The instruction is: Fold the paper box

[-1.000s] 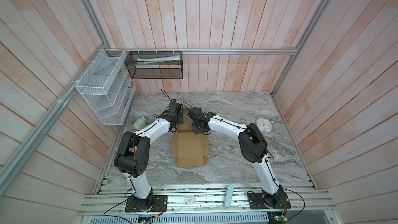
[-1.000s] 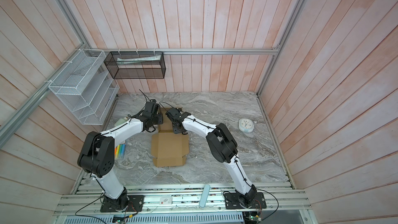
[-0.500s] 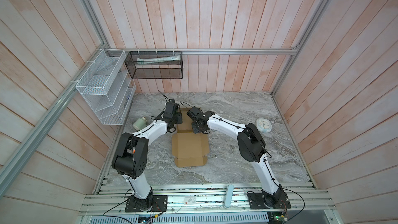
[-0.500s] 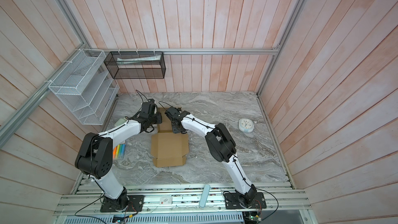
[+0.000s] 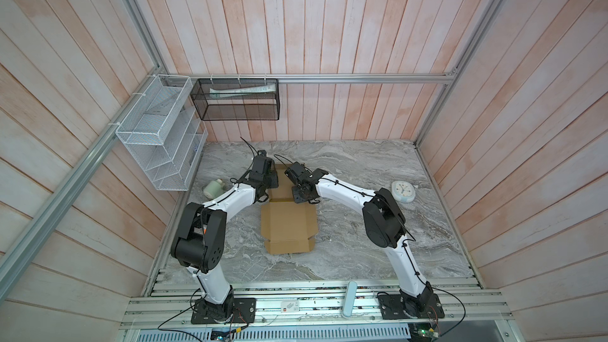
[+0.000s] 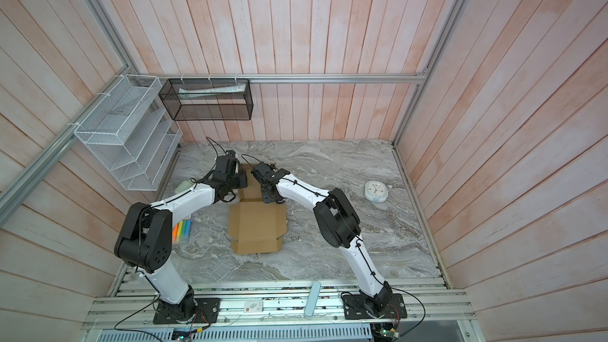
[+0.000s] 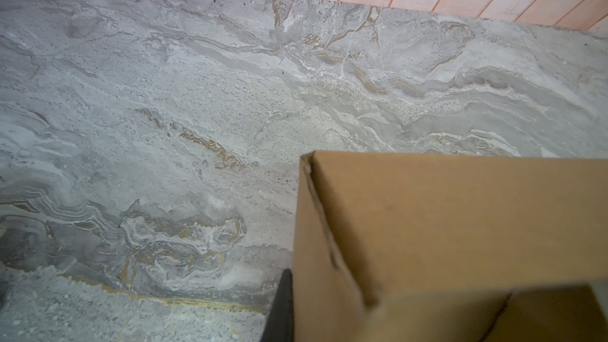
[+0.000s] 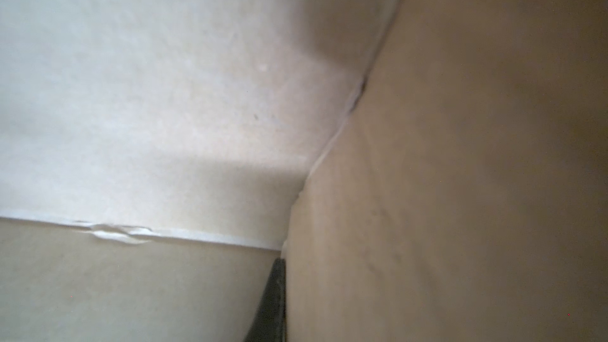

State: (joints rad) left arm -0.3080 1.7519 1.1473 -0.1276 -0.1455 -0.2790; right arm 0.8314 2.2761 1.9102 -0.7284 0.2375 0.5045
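The paper box [image 5: 289, 225] is lying half-folded on the tabletop [image 5: 362, 172], with walls standing up at its far end. The left claw [image 5: 272, 181] is clamping the box's far-left wall and the right claw [image 5: 297, 193] is pinching its far-right wall. Both grips seem likely rather than sure, since only one finger [image 7: 280, 304] is showing in each wrist view.

Both top views look steeply down from high above the near edge toward the back wall [image 5: 329, 27], far off, sharing nearly the whole marble desk [image 5: 362, 166]; the left wrist camera looks low across the desk, close against a raised wall of the paper box [image 7: 444, 225]; the right wrist camera sits nearer still, blurred cardboard filling its frame.
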